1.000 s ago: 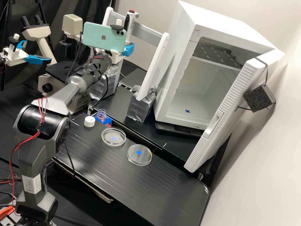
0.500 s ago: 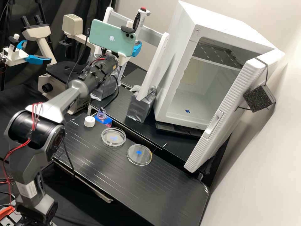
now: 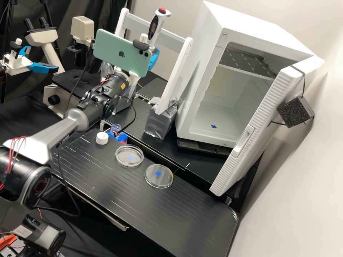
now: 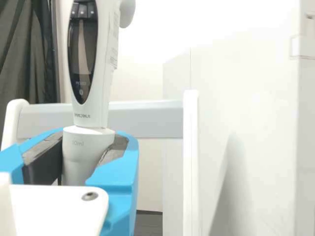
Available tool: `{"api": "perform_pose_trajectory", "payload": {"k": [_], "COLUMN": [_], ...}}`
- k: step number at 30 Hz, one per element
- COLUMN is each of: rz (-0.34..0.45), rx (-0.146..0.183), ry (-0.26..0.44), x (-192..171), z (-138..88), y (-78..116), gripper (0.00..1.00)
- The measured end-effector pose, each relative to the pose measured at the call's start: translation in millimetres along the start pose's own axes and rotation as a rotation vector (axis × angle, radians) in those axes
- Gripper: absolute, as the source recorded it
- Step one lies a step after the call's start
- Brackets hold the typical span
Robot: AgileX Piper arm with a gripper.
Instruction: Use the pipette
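The claw (image 4: pixel 88 152) squeezes the pipette (image 4: pixel 107 54). Grabbing looks done; filling it from the bottle (image 3: pixel 114 128) and squirting seem left.

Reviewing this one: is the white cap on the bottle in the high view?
No, the white cap sits on the bench beside the open bottle.

Wall (image 3: pixel 293 185): pale, plain | curtain (image 3: pixel 107 12): dark, folded | bench (image 3: pixel 185 217): black, finely lined, dull sheen
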Motion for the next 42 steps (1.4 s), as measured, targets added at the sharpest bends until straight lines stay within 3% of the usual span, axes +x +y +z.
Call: {"api": "perform_pose_trajectory", "payload": {"k": [10, 21, 35, 42], "rz": [0.000, 0.023, -0.011, -0.029], "rx": [-0.017, -0.032, -0.053, -0.022], "ry": [-0.028, -0.057, -0.098, -0.138], "x": [-27.8, -26.7, -20.3, -21.7], "z": [14.7, 26.2, 40.9, 55.2], "y": [-32.2, -53.0, -70.0, -79.4], "gripper": [0.00, 0.00, 0.00, 0.00]}}
